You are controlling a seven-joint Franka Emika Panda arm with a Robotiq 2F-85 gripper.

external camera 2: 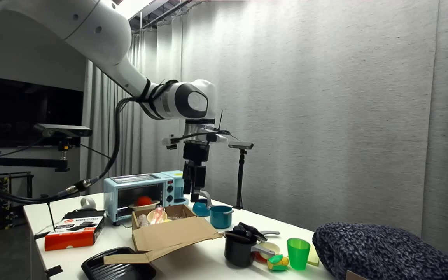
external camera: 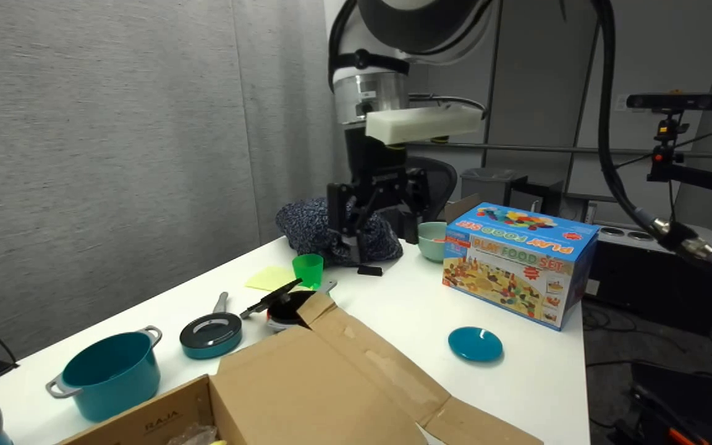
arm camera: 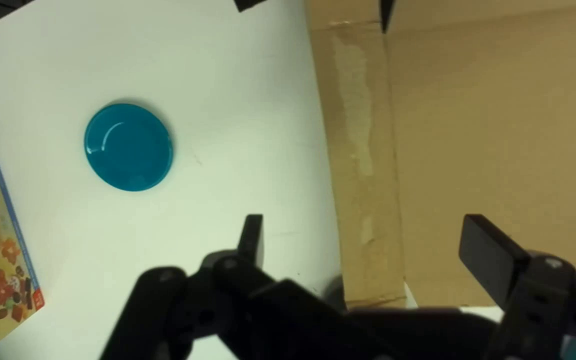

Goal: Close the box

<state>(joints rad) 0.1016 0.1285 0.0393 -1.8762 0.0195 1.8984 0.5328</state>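
Unclosed, and no hold taken yet

The box (external camera: 177, 409), a plain brown carton lettered RAJA inside, sits on my worktop (external camera: 547, 383) between the long edge below the curtain (external camera 2: 286, 116) and the long edge opposite. Its broad flap (external camera: 313, 377) is laid outward, with a creased strip (arm camera: 365, 192) along its outer margin and an end tab (external camera: 479, 423) reaching toward that opposite edge. I have the gripper (arm camera: 365, 240) above the worktop, jaws spread and nothing between them; the wrist view shows the strip below the gap, and I see no contact.

I judge the cardboard light, stiff across the panel but limp at the crease, so under a tug the strip will probably fold there before the panel rises. The pale torn patch (arm camera: 357, 100) may be weak; I would pinch sound board at the middle of the strip's outer edge and swing the flap up over its hinge. The box itself may skid if I pull sideways. How much finger room lies under the strip, I cannot tell.
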